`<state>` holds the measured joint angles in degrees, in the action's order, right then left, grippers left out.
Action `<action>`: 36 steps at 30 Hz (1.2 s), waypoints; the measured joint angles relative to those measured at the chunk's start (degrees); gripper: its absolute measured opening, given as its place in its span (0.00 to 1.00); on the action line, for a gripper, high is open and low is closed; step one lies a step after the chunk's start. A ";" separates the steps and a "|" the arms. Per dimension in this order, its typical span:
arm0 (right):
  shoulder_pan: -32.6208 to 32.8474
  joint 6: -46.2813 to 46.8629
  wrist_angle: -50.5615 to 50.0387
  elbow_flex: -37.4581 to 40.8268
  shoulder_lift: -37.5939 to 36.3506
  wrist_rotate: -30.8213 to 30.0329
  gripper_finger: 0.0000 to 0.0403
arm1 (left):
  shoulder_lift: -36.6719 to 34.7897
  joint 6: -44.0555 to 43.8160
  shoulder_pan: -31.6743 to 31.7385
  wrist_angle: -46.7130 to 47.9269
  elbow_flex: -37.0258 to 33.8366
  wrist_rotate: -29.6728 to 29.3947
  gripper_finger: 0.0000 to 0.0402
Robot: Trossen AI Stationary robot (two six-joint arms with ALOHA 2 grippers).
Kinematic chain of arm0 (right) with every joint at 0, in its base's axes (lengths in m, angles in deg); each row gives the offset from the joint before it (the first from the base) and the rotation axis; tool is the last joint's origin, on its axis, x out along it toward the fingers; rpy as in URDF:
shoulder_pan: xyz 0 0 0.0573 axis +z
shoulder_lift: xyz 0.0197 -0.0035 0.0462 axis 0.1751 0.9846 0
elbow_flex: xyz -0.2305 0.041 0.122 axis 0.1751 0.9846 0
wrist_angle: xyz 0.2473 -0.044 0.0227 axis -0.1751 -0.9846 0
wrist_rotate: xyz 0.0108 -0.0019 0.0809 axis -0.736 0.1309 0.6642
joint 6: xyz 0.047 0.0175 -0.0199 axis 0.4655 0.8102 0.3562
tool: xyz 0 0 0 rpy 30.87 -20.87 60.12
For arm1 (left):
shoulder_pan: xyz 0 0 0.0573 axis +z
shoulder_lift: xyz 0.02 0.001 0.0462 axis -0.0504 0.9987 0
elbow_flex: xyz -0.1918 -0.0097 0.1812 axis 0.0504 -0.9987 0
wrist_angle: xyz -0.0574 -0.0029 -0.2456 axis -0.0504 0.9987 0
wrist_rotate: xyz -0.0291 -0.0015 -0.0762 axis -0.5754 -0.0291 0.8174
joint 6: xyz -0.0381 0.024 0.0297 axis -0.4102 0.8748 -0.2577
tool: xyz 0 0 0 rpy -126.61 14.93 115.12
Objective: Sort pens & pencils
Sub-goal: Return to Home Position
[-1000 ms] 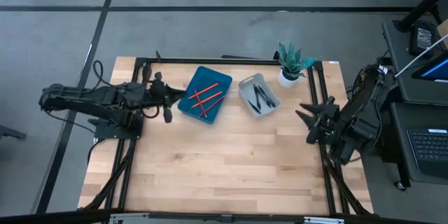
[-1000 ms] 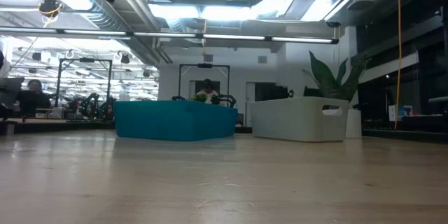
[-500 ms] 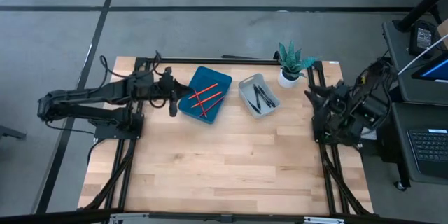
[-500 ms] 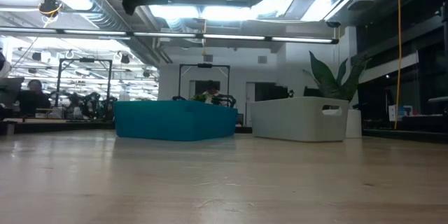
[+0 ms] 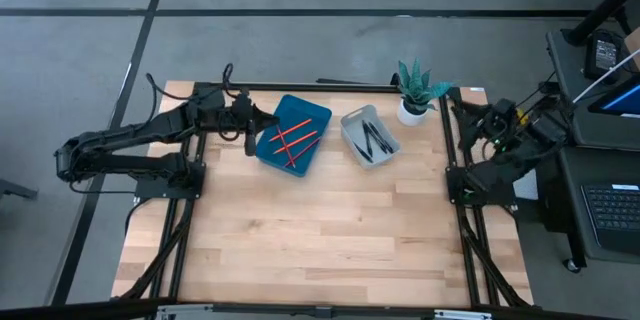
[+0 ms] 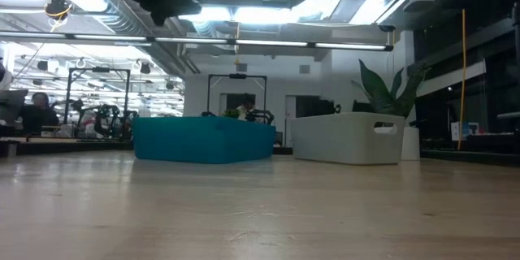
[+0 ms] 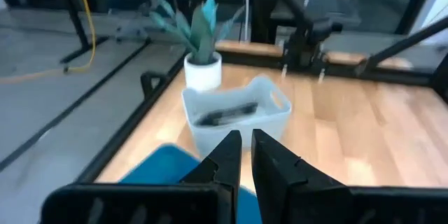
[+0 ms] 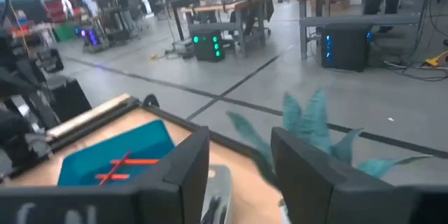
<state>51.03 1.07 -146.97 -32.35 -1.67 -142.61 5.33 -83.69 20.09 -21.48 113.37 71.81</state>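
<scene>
The pencils (image 5: pixel 292 139) lie in a loose red cross in the blue tray (image 5: pixel 312 110), at about 11 o'clock on the table (image 5: pixel 320 230). The pens (image 5: pixel 373 138) sit bunched in the gray bin (image 5: pixel 351 120), just to the tray's 3 o'clock, with the plant (image 5: pixel 413 90) beyond at 1 o'clock. I see nothing loose on the wood, so the sorting looks done.

The left gripper (image 7: pixel 246 135) hovers at the tray's 9 o'clock edge, its fingers drawn to a narrow slit with nothing between them. The right gripper (image 8: pixel 239 135) is folded by the table's 2 o'clock rim, partly open and empty.

These sticks look light, stiff and smooth, and likely to roll or pivot. I'd pinch one across its shaft near mid-length, choosing a top one where they overlap.
</scene>
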 joint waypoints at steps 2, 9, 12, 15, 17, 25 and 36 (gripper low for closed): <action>-0.07 -2.06 -0.02 0.00 -3.51 -1.16 0.39 | 0.60 -0.08 1.72 -2.64 0.07 2.90 0.07; 0.20 -12.78 -0.12 -2.30 -13.11 -5.29 0.39 | 1.77 0.28 3.82 -3.18 2.95 6.08 0.07; 0.16 -21.39 2.77 -7.68 -14.19 -5.02 0.39 | 1.61 1.79 4.11 1.50 6.12 4.64 0.07; 0.20 -39.71 14.05 -11.64 -13.75 -1.33 0.39 | 1.20 3.09 4.11 7.77 9.98 2.12 0.07; 0.20 -51.81 22.24 -12.17 -13.13 -0.89 0.39 | 0.43 3.26 4.13 12.33 11.63 -0.42 0.07; 0.20 -20.49 -0.41 -2.25 -17.83 -1.55 0.39 | -2.79 0.56 4.77 10.78 4.65 -1.31 0.07; 4.12 -24.52 25.50 11.56 -22.23 -3.85 0.39 | -4.05 -12.81 2.06 -17.34 -14.98 6.50 0.07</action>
<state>55.15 -23.45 -121.47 -20.79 -23.90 -146.46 1.28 -96.49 22.15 -38.82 98.39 78.31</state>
